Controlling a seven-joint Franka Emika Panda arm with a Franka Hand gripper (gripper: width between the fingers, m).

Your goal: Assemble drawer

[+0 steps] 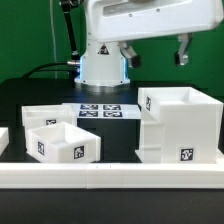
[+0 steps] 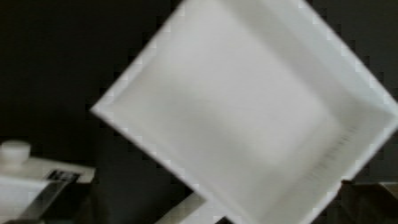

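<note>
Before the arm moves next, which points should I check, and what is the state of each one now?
1. Casing stands upright, opening upward: ok.
2. Gripper hangs above the casing, clear of it: ok.
3. Gripper open or shut: cannot tell.
4. Front tray and rear tray lie outside the casing, nothing on them: ok.
5. Either tray seated in the casing: not ok.

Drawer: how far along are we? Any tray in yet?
Done: nothing fitted. The casing stands at the exterior view's right, no tray in it. In hand: nothing; the jaws hang above the casing with nothing between them. Left: both loose trays, front tray and rear tray, must go into the casing.
</note>
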